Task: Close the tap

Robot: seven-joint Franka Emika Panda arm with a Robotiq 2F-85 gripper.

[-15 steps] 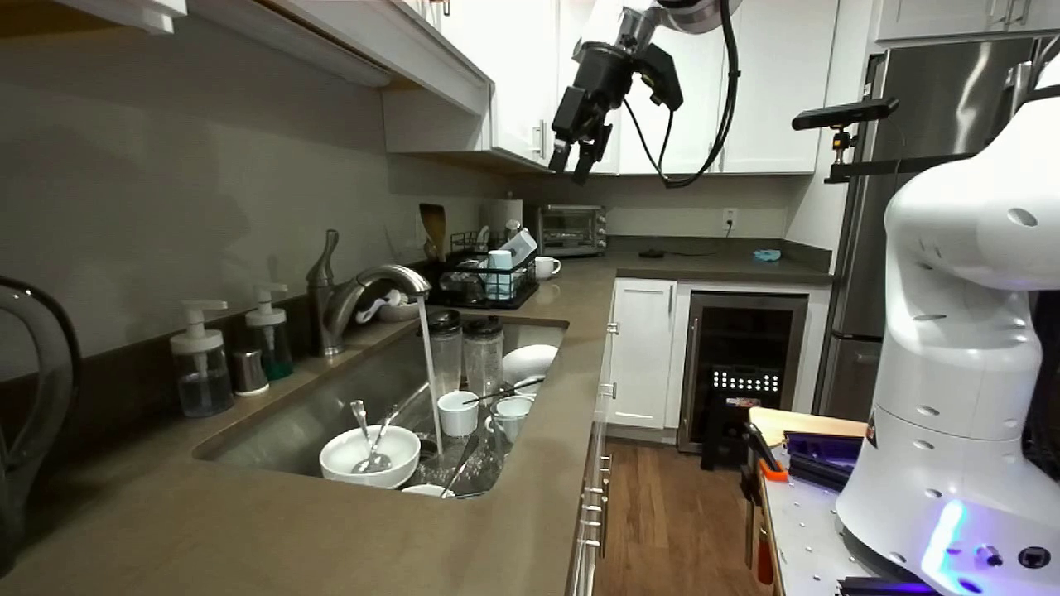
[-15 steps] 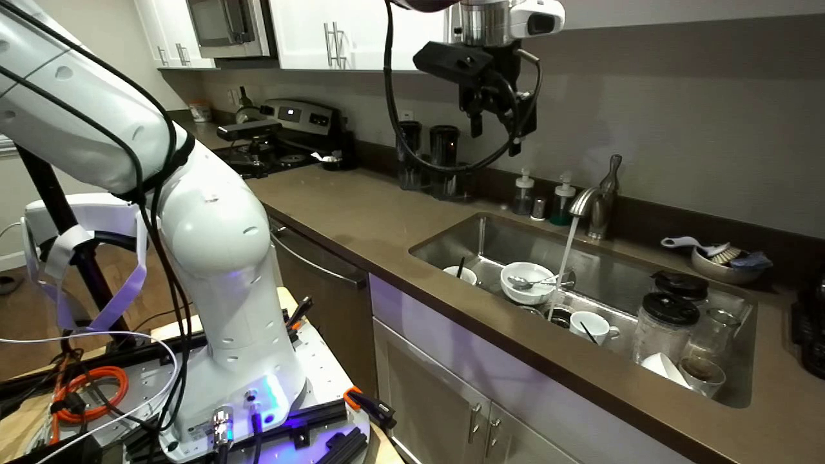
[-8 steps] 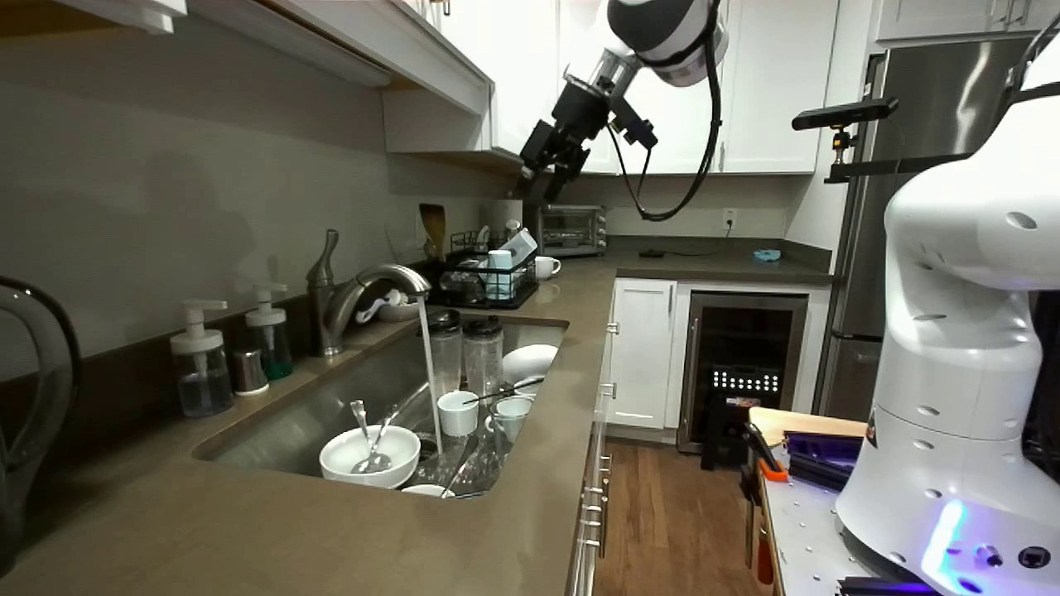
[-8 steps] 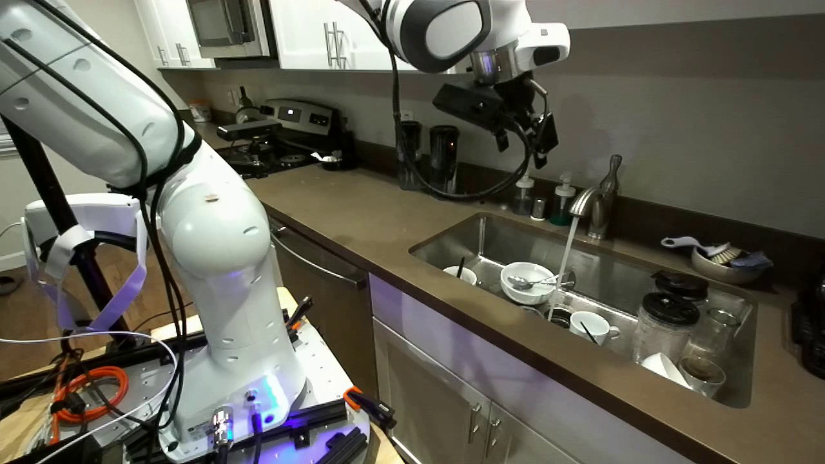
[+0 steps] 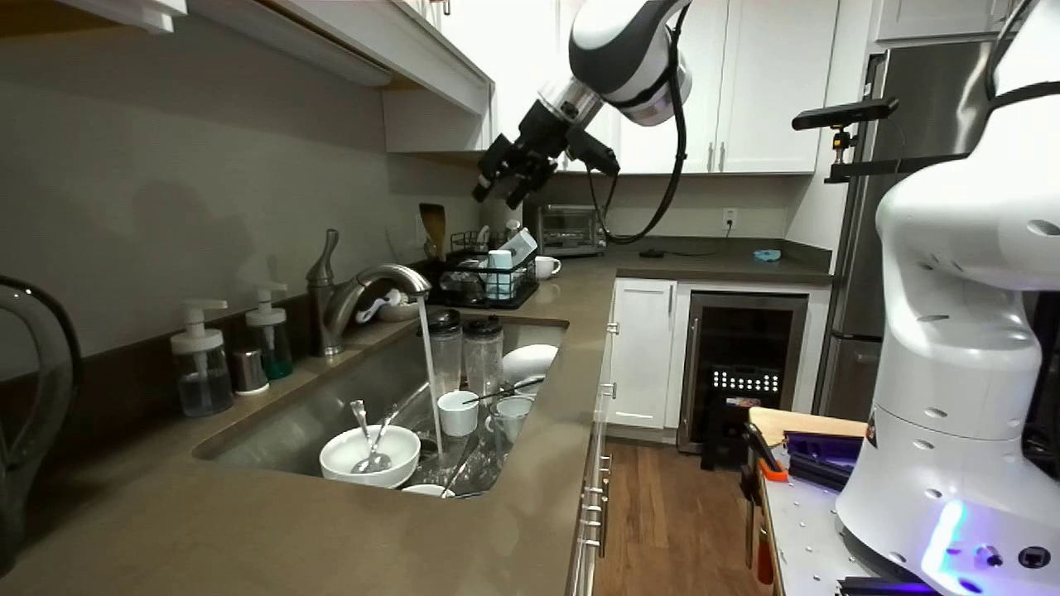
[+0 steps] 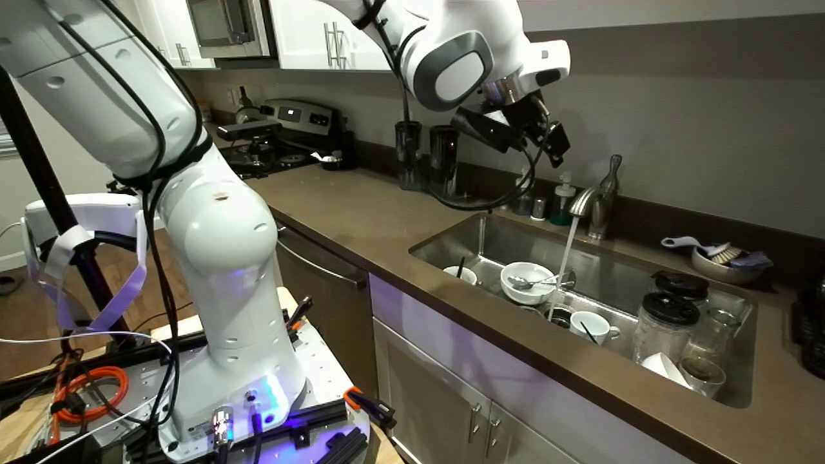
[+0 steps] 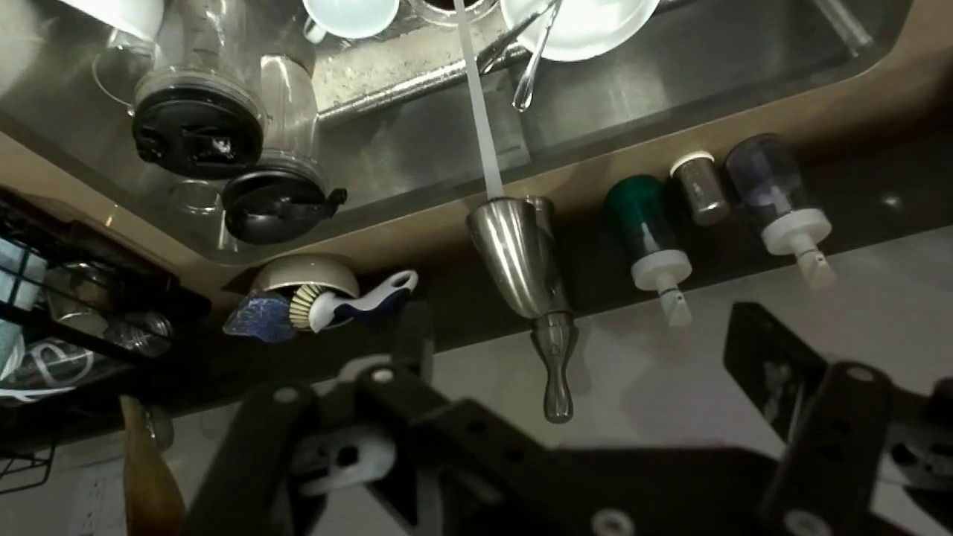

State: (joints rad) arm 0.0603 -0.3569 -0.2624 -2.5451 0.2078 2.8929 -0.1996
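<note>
Now, the gripper (image 7: 584,353) is seen across the lower part of the wrist view, its fingers (image 7: 765,353) spread wide, one near the lower middle of the frame and one at the lower right. Between them, just below the centre, the lever handle (image 7: 557,372) of the tap (image 7: 514,257) is framed, pointed down; yet in both exterior views a gap is shown between gripper and tap. In an exterior view the gripper (image 5: 498,197) is seen at the upper middle of the frame, tilted down to the left, while the tap (image 5: 333,310) is found left of centre, its spout (image 5: 389,273) arched over the sink (image 5: 294,429). From the spout a thin stream of water (image 5: 429,364) is let down into the sink, between a white bowl (image 5: 339,463) with spoons (image 5: 371,465) rested in it and a white cup (image 5: 458,415). Farther up the frame, two lidded jars (image 5: 483,356) are stood in the sink; by the centre, a black rack (image 5: 517,300) is loaded with dishes (image 5: 499,269). At the left, on the counter (image 5: 331,538), two pump bottles (image 5: 199,372) are set beside the tap, with a small metal canister (image 5: 248,371) between them.
</note>
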